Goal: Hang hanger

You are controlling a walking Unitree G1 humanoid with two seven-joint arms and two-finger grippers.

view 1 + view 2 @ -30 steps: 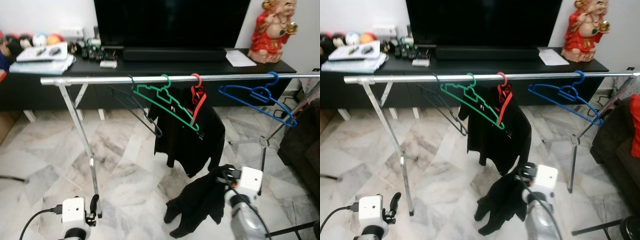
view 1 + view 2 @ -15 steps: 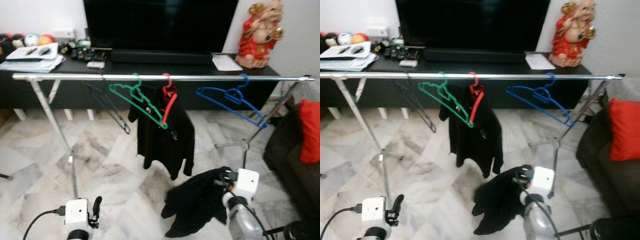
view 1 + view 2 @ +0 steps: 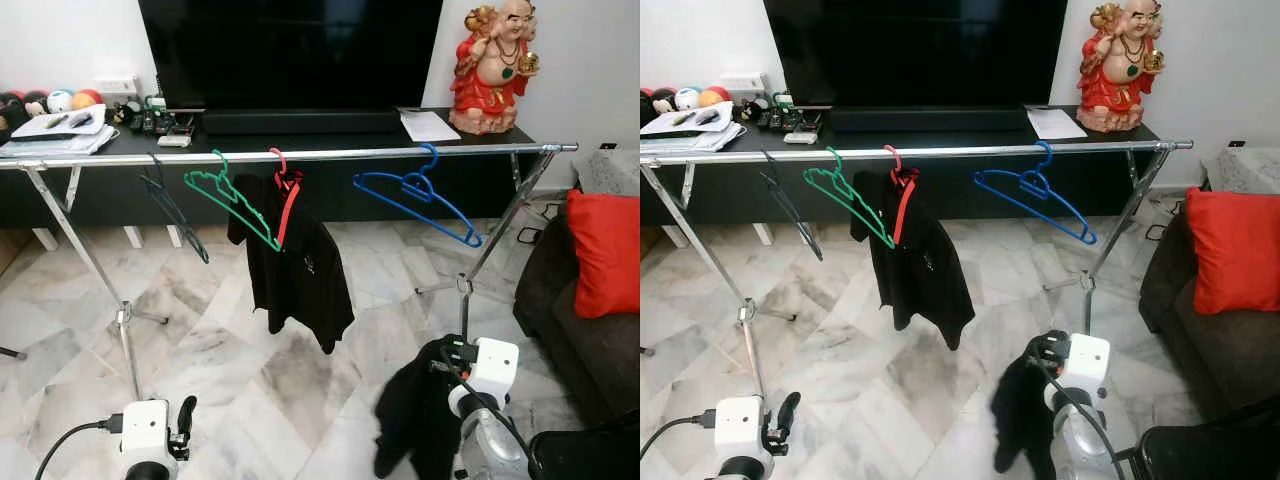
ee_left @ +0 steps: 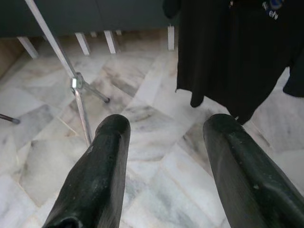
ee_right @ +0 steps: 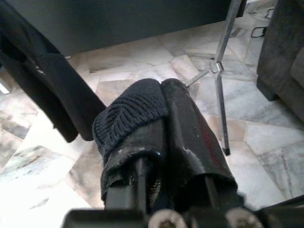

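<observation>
Moving to the right has shifted the head views since a second ago: the right end of the rail now shows, and the red cushion (image 3: pixel 605 250) on the sofa has come into sight at the right. Against the floor, the black garment (image 3: pixel 415 415) has swung in under the right claw (image 3: pixel 447 362) and hangs straighter.

That right claw is closed on a knitted fold of this garment; the wrist view shows the cloth (image 5: pixel 130 114) pinched between its two black fingers. Up and ahead of it hangs the blue hanger (image 3: pixel 415 195), bare on the rail. Further ahead and to its left are the red hanger (image 3: pixel 285 195) carrying a black shirt (image 3: pixel 295 270), the green hanger (image 3: pixel 230 200) and a dark hanger (image 3: pixel 170 200). Behind the rail stands a black table (image 3: pixel 300 140) with a television and a red figurine (image 3: pixel 490 65).

The left claw (image 3: pixel 183 425) hangs low, fingers well parted and empty.

Judging by this, the step in hand is carrying the garment toward a free hanger. Next, the robot likely needs to step closer and lift the right claw up to the blue hanger.
</observation>
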